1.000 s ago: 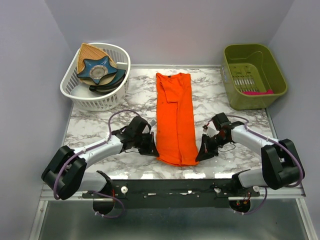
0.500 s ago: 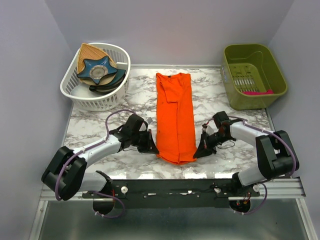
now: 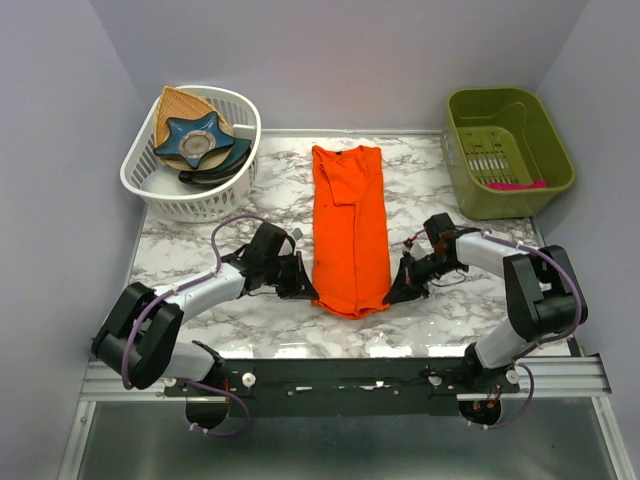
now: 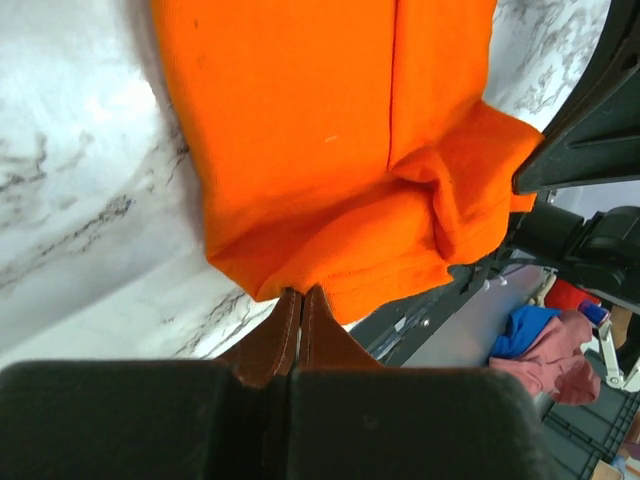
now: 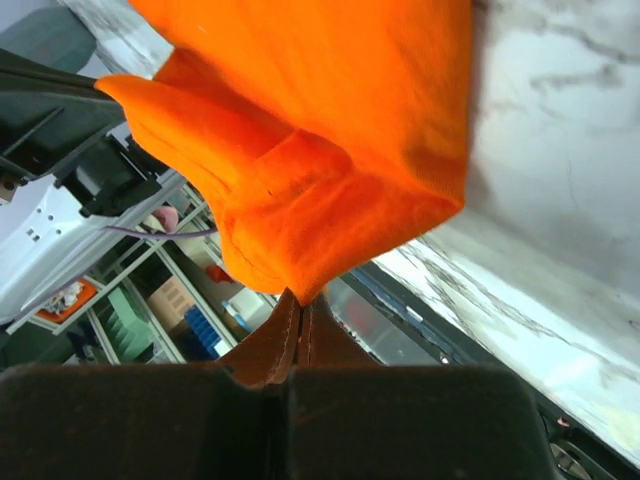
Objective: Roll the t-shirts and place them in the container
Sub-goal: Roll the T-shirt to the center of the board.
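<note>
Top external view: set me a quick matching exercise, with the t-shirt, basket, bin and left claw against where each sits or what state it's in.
Things:
1. orange t-shirt
2. white basket
3. green bin
4. left claw

Places or states:
A. far right
B. shut on the shirt's near left corner
C. far left, with a blue star-shaped item inside
D. folded into a long strip down the middle

Pairs: 1-D, 2-C, 3-A, 4-B

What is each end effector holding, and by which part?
Both grip the orange t-shirt by its near hem: left end effector at its left corner, right end effector at its right corner.
</note>
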You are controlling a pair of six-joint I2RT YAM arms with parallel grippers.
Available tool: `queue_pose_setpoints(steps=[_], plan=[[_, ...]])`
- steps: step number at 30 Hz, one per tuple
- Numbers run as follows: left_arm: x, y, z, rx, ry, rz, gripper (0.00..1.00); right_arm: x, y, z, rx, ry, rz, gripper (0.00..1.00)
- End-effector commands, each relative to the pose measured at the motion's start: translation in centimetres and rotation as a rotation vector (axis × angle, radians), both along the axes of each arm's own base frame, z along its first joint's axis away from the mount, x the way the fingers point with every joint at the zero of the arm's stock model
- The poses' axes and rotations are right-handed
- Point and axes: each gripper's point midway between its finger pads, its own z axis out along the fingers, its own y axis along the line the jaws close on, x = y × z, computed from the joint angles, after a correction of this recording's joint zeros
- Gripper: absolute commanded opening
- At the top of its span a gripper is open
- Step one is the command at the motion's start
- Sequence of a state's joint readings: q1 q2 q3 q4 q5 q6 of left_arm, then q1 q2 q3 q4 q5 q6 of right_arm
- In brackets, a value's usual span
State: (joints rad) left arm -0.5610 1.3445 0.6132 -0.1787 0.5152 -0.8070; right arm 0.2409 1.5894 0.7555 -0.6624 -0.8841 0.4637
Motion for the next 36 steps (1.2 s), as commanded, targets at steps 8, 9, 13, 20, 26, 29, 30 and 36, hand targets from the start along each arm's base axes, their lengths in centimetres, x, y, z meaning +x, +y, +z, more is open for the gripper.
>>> queue_pose_setpoints(steps=[8,9,13,20,26,29,30,36], plan=[[3.5,-0.2,-0.3,0.059,-0.037,0.097,0.00,2.7,-0.6,-0.8,-0.062,-0.015,-0.062,0.00],[3.6,-0.1,-0.6,0.071,-0.033,0.105,0.00,2.9,-0.7,-0.9,-0.067,-0.015,-0.067,0.00],[3.9,-0.2,-0.8,0.075,-0.027,0.110,0.00,4.3,-0.8,-0.8,-0.074,-0.038,-0.072,0.00],[4.5,0.2,-1.1,0.108,-0.036,0.129,0.00,5.8,-0.4,-1.0,-0.062,-0.058,-0.065,0.02],[5.5,0.2,-1.0,0.121,-0.064,0.142,0.05,5.5,-0.5,-1.6,-0.071,-0.032,-0.058,0.04],[5.6,0.4,-1.0,0.125,-0.057,0.146,0.10,5.7,-0.5,-1.6,-0.071,-0.046,-0.057,0.09],[5.5,0.3,-1.0,0.125,-0.055,0.145,0.23,6.0,-0.3,-1.2,-0.054,-0.062,-0.058,0.13],[7.5,1.9,1.8,0.185,-0.197,0.098,0.48,11.2,-0.7,4.9,-0.044,-0.473,0.089,0.46]])
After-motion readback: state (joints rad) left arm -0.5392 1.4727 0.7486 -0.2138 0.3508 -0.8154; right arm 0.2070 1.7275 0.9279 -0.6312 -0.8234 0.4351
